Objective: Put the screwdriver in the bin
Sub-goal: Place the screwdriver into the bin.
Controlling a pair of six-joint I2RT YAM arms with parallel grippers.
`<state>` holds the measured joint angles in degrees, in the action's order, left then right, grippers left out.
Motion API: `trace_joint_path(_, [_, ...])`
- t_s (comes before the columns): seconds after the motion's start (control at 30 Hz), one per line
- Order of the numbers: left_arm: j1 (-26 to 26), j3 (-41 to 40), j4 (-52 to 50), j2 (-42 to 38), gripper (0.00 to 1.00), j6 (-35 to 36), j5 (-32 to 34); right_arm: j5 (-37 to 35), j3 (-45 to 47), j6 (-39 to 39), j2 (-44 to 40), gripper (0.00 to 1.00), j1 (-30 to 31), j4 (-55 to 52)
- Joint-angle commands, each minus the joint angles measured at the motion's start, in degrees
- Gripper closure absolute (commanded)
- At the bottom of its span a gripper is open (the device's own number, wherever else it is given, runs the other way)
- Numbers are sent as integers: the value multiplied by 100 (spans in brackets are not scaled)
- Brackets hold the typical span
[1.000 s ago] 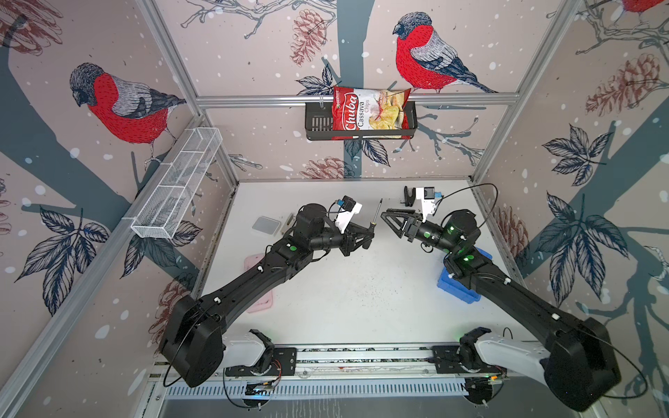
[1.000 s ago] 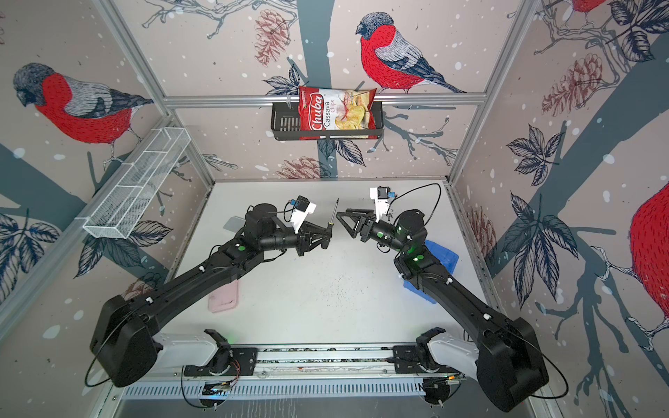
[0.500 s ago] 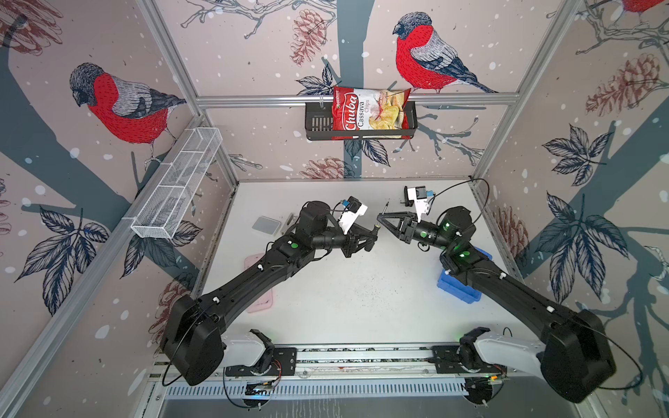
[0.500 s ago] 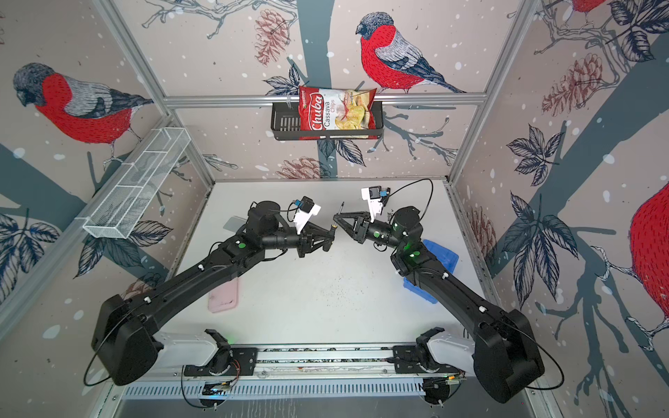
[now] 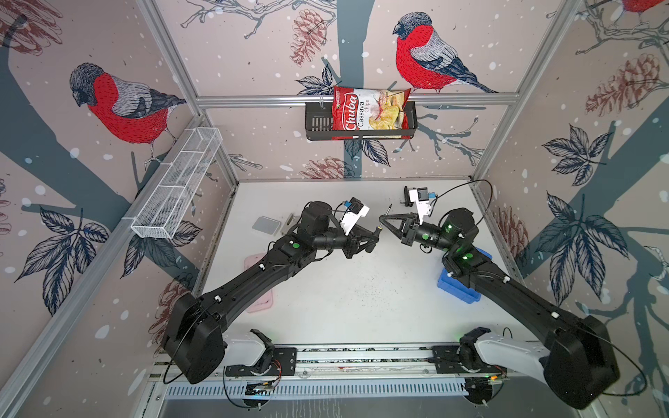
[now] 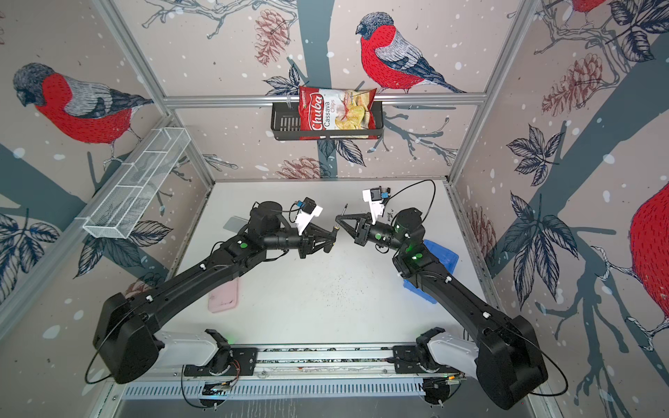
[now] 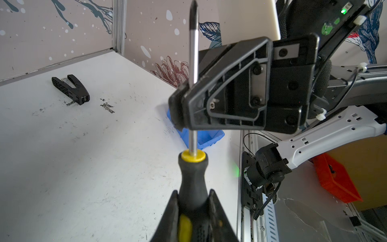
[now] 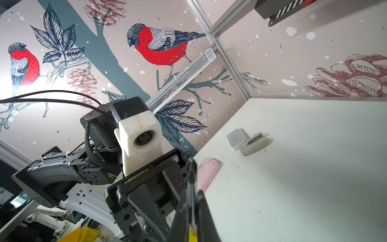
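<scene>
"Currently, where is the screwdriver [image 7: 193, 174]?" the inspector asks.

"Held in the air above the surface [image 5: 344, 296], between the two arms. The left gripper [image 7: 193, 194] has its jaws pinching the black and yellow handle. The right gripper [image 7: 180, 109] has its jaws pressed together on the thin metal shaft, between handle and tip. Both top views agree: the two grippers meet tip to tip over the middle of the surface."

"And the bin [image 5: 459, 289]?"

"It stands on the surface at the right-hand side, partly hidden under the right arm and well apart from the screwdriver. No tool can be seen in the part of it that shows."

"Progress, in your judgement?"

"The tool is lifted and a hand-over looks to be in hand, with both grippers on it at once. Left to do: the left jaws must let go of the handle, then the right arm must carry the tool to the bin and drop it in."

"Anything else noted?"

"A black clip-like piece [image 7: 71, 89] and a pink tray [image 6: 223, 295] lie on the surface, both untouched."
</scene>
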<state>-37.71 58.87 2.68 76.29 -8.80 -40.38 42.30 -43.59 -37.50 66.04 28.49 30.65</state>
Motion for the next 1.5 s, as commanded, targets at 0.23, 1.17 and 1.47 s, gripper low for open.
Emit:
trace_joint_path(0.23, [-131, 5, 639, -158, 11, 171, 433, -510, -267, 824, -415, 100, -449, -1230])
trace_joint_path(1.17, [-1763, 1030, 953, 1854, 2, 1511, 971, -4252, -415, 1542, -832, 100, -3678, -5551])
trace_joint_path(1.47, [-1915, 1127, 734, 2103, 2, 1671, 1235, -4871, -25, 1410, -155, 100, -3758, -5834])
